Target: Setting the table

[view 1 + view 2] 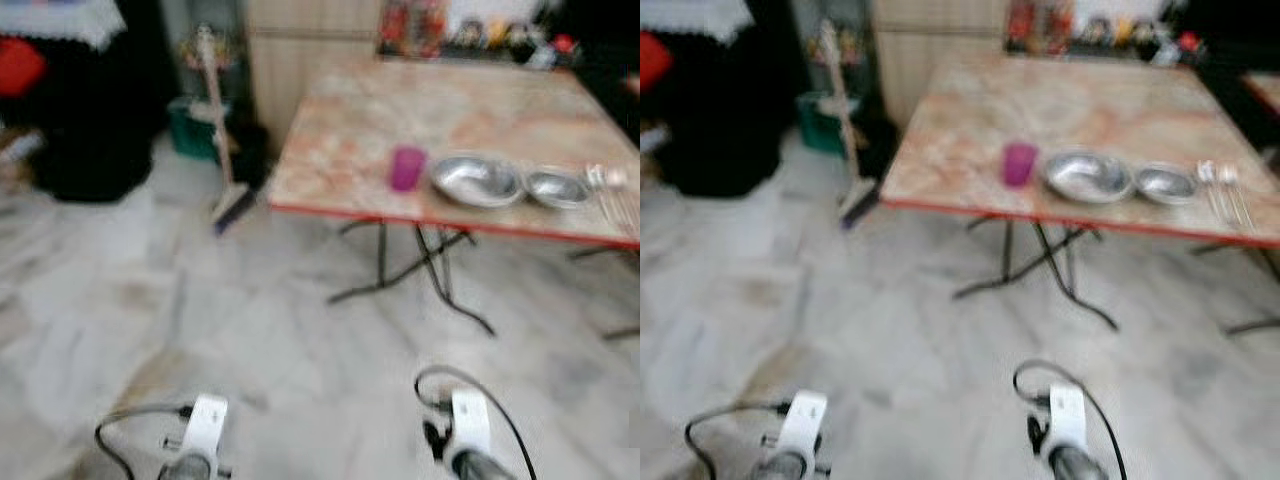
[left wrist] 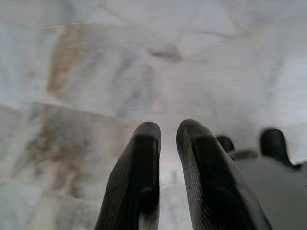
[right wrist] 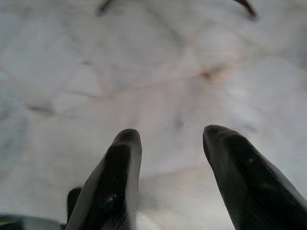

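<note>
Two steel bowls sit side by side near the front edge of the table (image 1: 350, 120) in the left eye view, the larger bowl (image 1: 477, 181) broad and shallow, the smaller bowl (image 1: 557, 188) just to its right; a magenta plastic cup (image 1: 406, 167) stands upright just left of them; a bundle of metal cutlery (image 1: 615, 195) lies at the far right, its pieces too blurred to sort; the tabletop is a glossy marbled pink-and-cream slab with a red rim, on crossed black metal legs (image 1: 420, 265); a broom (image 1: 225, 150) leans beside the table's left corner, bristles on the pale veined marble floor (image 1: 150, 330); blurred jars and bottles (image 1: 470, 30) line the far edge; both silver wrists hang low over the floor, well short of the table.

Right eye view: the same scene; cup (image 1: 1018, 163), larger bowl (image 1: 1087, 176), smaller bowl (image 1: 1166, 183) and cutlery (image 1: 1222, 195) in one row along the red rim.

Left wrist view: the left gripper (image 2: 167, 136) points at the grey-white tiles with brownish veining; its two rounded, finely ribbed black fingers (image 2: 141, 177) stand narrowly parted, nothing between them.

Right wrist view: the right gripper (image 3: 170, 139) hangs over the same marble; its tapered fingers (image 3: 117, 182) are spread wide and empty.
</note>
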Controlling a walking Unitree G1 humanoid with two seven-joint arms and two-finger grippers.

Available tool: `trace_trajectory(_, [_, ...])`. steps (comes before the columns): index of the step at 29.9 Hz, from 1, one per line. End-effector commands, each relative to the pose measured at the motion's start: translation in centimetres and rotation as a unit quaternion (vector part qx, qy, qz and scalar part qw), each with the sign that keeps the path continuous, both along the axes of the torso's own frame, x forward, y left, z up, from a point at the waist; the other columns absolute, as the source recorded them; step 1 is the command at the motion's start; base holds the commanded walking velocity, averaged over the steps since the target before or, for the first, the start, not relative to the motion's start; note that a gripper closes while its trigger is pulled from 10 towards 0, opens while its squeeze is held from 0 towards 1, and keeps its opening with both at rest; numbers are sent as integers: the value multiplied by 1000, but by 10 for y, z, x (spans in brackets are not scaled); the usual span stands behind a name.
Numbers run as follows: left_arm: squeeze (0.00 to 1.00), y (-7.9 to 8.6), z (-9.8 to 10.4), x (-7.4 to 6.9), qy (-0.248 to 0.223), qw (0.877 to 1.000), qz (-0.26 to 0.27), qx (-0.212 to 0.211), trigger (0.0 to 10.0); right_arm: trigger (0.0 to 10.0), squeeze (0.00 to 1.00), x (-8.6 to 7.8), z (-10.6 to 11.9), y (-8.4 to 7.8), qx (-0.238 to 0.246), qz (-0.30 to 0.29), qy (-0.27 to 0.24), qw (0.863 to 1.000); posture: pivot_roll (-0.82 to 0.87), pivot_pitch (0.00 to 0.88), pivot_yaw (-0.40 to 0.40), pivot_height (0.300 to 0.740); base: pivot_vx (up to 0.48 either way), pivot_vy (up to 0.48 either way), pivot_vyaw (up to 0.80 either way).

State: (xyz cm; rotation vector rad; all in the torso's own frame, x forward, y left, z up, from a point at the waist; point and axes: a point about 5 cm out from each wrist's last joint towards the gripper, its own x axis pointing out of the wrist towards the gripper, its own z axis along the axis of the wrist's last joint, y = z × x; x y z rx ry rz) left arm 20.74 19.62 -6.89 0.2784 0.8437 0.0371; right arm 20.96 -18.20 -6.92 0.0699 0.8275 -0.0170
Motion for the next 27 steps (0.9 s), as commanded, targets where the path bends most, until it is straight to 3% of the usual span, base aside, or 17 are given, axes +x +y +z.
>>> trace_trajectory(1, [0, -2, 0, 0, 1, 1000, 4, -4, 10000, 10000, 0, -6, -3, -4, -5, -4, 10, 1000, 41, 118, -54, 740, 0, -379, 0])
trace_trajectory(16, [0, -3, 0, 1, 1, 1000, 3, -6, 10000, 10000, 0, -6, -3, -3, -2, 0, 8, 1000, 39, 116, -51, 740, 0, -368, 0])
trace_trajectory(27, [0, -7, 3, 6, -21, 999, 11, -34, 10000, 10000, 0, -6, -3, -1, 1, 3, 10, 1000, 39, 119, -49, 740, 0, 0, 0])
